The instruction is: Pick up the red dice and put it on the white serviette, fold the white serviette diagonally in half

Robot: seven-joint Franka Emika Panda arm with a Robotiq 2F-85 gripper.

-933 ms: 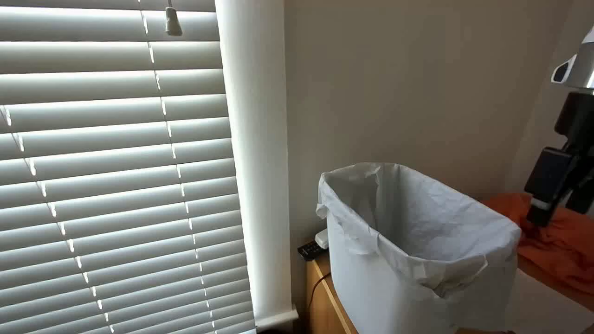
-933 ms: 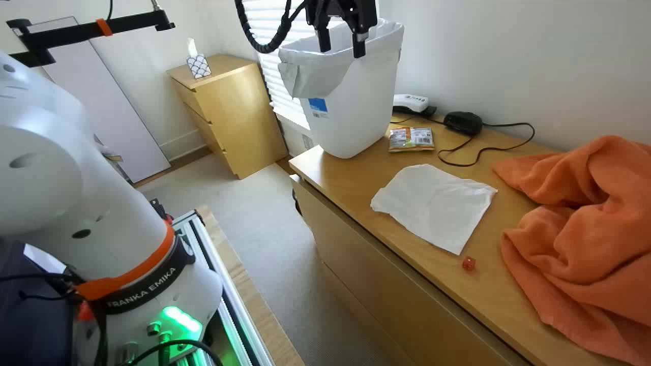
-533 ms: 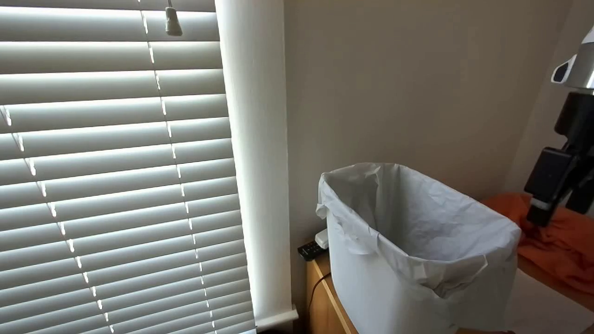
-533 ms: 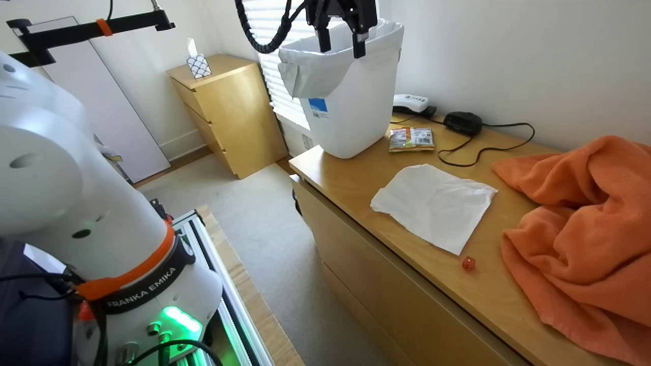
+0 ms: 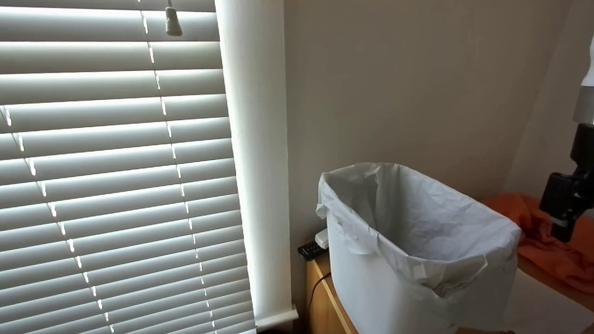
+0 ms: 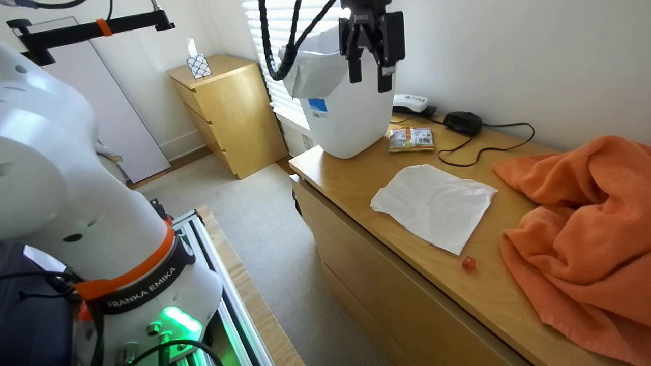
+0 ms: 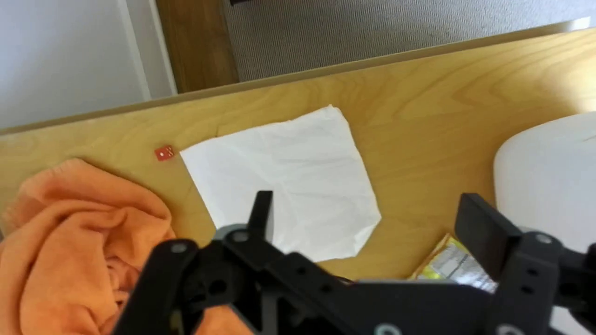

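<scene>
Your gripper hangs above the dresser, its fingers pointing down and the jaws standing wide apart. In an exterior view you see it in front of the white bin.

Your red die rests on the bare wood of the dresser top, just beside the near corner of the napkin, with a thin strip of wood between them. The napkin lies spread out and unfolded, lightly creased. In the wrist view you find the die to the left of the napkin, while your gripper hides part of the napkin's lower edge.

To the right of both you have an orange towel, heaped in loose folds. On the far side of the napkin lies a snack packet, and beyond that a black adapter. The bin stands toward the left end of the dresser, lined with a white bag that folds over its rim.

Farther off to the left, a small cabinet carries a tissue box. Near you on the left, a green light glows on the robot's base.
</scene>
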